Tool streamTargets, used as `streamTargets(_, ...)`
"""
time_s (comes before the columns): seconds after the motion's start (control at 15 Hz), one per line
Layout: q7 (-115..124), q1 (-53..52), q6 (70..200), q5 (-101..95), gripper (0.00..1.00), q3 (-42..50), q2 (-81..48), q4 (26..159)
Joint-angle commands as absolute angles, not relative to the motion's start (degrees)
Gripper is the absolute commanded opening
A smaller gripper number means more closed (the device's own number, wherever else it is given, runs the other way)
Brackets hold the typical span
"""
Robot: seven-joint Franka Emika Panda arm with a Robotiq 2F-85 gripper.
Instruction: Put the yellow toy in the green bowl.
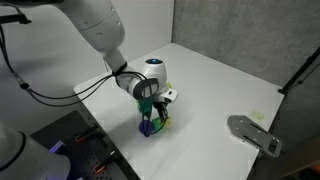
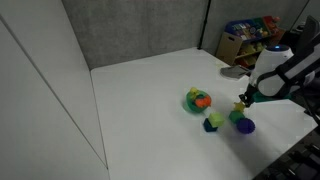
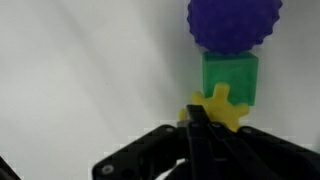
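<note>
The yellow toy [image 3: 222, 108] is small and lobed, and it sits right at my fingertips in the wrist view. My gripper [image 3: 200, 118] looks shut and empty. Just beyond it stand a green cube [image 3: 231, 78] and a bumpy blue ball [image 3: 235, 24]. In an exterior view my gripper [image 2: 243, 101] hangs low over the green cube [image 2: 238, 116] and the blue ball [image 2: 247, 126]. The green bowl [image 2: 189, 98] lies a short way off and holds an orange thing [image 2: 202, 100]. In an exterior view my gripper [image 1: 153, 110] hides most of the toys [image 1: 152, 126].
A yellow-green block with a blue piece [image 2: 213, 122] lies between the bowl and the ball. A grey metal object [image 1: 252, 133] lies on the white table near its edge. A shelf with packets [image 2: 246, 40] stands behind the table. Grey walls close the back.
</note>
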State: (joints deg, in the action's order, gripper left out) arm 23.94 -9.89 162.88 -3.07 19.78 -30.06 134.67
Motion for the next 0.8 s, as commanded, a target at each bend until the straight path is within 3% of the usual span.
streamTargets(0.0, 25.9, -10.9, 161.7, -3.4, 0.05, 20.8, -29.0, 134.0)
streamTargets(0.2, 26.6, -11.4, 161.5, -3.6, 0.05, 21.1, -28.7, 133.5)
streamTargets(0.33, 27.6, -12.2, 161.4, -3.9, 0.32, 21.8, -28.9, 132.8)
streamTargets(0.73, 28.7, -11.8, 160.9, -3.4, 0.80, 22.5, -30.5, 128.2)
